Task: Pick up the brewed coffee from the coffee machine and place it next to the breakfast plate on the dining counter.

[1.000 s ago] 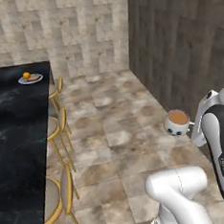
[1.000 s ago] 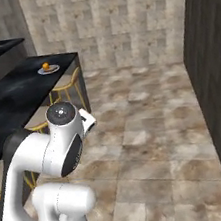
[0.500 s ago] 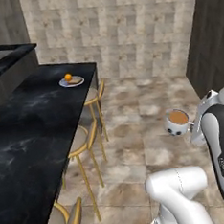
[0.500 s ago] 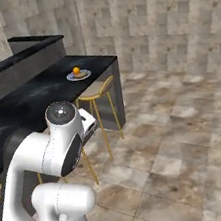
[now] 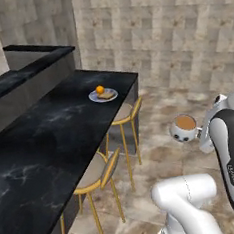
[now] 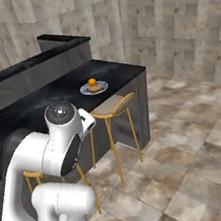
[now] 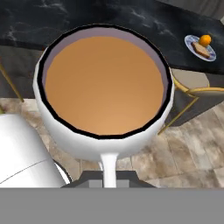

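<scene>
Mug in transit toward the counter

We carry the brewed coffee (image 7: 103, 87) in the tool (image 7: 109, 173), whose jaws are pinched on the mug's side handle; the mug hangs in the air over the floor, well apart from the breakfast plate (image 5: 103, 95) on the dining counter (image 5: 50, 135). We judge the mug rigid, smooth and filled close to the rim, so it must stay level; the handle is the only narrow hold.
</scene>
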You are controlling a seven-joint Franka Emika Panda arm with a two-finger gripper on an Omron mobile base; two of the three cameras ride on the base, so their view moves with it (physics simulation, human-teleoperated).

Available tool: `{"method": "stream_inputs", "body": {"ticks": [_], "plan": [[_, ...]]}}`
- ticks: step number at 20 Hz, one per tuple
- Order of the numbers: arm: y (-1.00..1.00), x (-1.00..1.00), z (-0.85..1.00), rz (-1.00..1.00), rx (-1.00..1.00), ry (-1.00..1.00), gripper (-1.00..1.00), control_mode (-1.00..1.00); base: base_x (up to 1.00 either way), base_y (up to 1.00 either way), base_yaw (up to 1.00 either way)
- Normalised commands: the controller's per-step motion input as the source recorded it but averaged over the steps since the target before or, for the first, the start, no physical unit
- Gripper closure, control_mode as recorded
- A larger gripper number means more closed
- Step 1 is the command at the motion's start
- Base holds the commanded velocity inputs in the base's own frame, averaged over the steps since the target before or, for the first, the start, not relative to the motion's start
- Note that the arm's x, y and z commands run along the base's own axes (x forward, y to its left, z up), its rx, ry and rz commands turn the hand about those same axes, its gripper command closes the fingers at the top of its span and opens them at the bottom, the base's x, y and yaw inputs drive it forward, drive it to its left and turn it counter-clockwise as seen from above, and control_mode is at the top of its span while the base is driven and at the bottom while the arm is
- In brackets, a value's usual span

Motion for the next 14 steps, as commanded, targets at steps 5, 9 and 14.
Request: {"method": "stream_inputs", "body": {"ticks": [5, 9, 14], "plan": [[0.00, 0.00, 0.00, 0.00, 0.00, 0.00, 1.00, 1.00, 1.00, -0.58, 0.44], [0.00, 0.00, 0.00, 0.00, 0.00, 0.00, 1.00, 1.00, 1.00, -0.59, 0.45], [0.00, 0.00, 0.00, 0.00, 0.00, 0.00, 1.00, 1.00, 1.00, -0.71, 0.42]]}}
